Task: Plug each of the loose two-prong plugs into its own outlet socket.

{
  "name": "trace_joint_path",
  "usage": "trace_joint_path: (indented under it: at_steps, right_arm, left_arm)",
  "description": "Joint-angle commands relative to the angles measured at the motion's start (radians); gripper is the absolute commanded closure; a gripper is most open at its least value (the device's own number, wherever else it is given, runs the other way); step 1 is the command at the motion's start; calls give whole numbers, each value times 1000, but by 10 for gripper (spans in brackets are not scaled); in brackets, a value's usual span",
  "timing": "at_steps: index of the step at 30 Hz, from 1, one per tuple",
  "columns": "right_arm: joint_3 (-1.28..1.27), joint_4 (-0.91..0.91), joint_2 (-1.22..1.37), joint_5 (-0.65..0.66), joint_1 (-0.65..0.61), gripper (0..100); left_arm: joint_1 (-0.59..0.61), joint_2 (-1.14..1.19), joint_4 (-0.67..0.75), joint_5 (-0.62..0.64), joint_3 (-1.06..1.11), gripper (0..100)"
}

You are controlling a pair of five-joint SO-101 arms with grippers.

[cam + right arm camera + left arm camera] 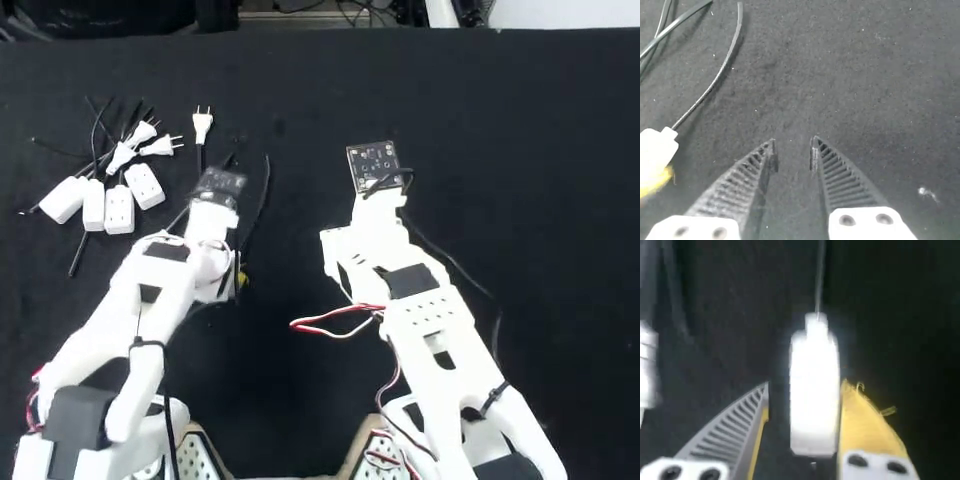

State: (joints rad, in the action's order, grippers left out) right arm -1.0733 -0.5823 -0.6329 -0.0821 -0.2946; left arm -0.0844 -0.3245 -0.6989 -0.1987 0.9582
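A white corded socket [812, 390] lies on the black table between my left gripper's [802, 385] fingers. The yellow finger [865, 425] touches one side; the grey finger [740, 425] stands a small gap off the other, so the jaws are open around it. In the right wrist view the same socket [655, 150] lies off to one side of my right gripper [792, 150], which is open over bare cloth. In the high view a loose plug [203, 122] lies at the back left, with more plugs [140, 140] and several white sockets [105, 200] beside it.
Thin black cables [262, 195] trail from the plugs and sockets across the left half of the table, one of them [715, 75] running to the socket by the left gripper. The right half of the black cloth [520, 150] is bare.
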Motion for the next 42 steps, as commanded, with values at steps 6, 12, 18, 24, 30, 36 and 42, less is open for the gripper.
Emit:
trace_joint_path:
  at_steps: [6,12,18,24,30,36,42]
  right_arm:
    - [33,15,-1,-5,37,892]
    - [35,20,-1,-5,46,892]
    - [35,20,-1,-5,46,892]
    - [31,20,1,-5,46,892]
    - [28,20,1,-6,46,892]
    - [27,20,1,-6,48,892]
    - [28,21,1,-6,49,892]
  left_arm:
    - [-33,-60,-26,-12,4,780]
    - [-28,-133,-239,-11,-105,780]
    - [-25,-296,-319,-11,-107,780]
    - [120,-410,-146,-11,15,780]
    - [325,-318,-18,-11,27,780]
    - [148,-80,-81,-14,-58,780]
    - [19,-6,-264,-11,-171,780]
